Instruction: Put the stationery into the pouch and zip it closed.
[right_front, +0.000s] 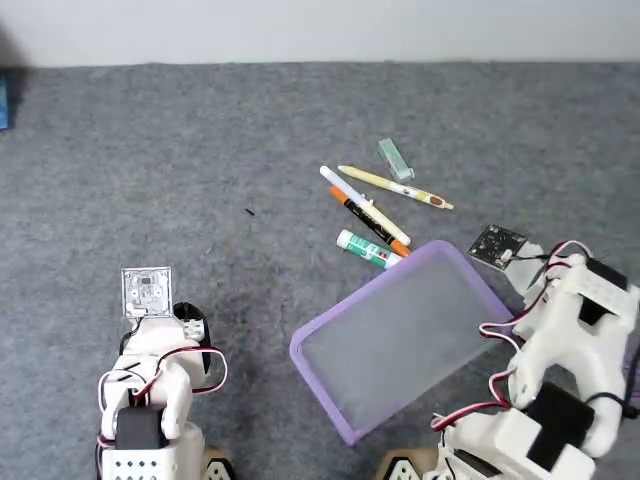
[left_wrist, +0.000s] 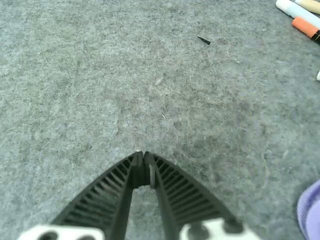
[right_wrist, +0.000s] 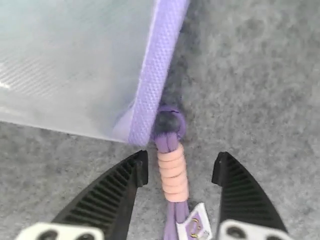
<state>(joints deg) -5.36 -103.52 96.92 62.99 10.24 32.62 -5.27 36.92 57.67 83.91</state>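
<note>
- High view: the pouch, a translucent panel with a purple border, lies flat and askew in front of the right arm.
- The stationery lies loose on the grey carpet beyond the pouch's far edge. It consists of a yellow pen, a white pen, an orange-and-black marker, a green-and-white glue stick and a small green eraser.
- The pens slant roughly parallel to one another. The glue stick's end is just beside the pouch border.
- The right arm looks nearer to this cluster, and the left arm is well apart from it.
- Left wrist view: the left gripper has its fingers pressed together and holds nothing, low over bare carpet. The pen tips are off at the frame's edge.
- Right wrist view: the right gripper is spread wide. The zipper pull, a purple cord threaded with peach beads, lies between its jaws.
- The cord's long axis runs from the pouch's corner back toward the wrist, in line with the gripper, so closing would likely pinch it across its width.
- I cannot tell whether the zip is open.
</note>
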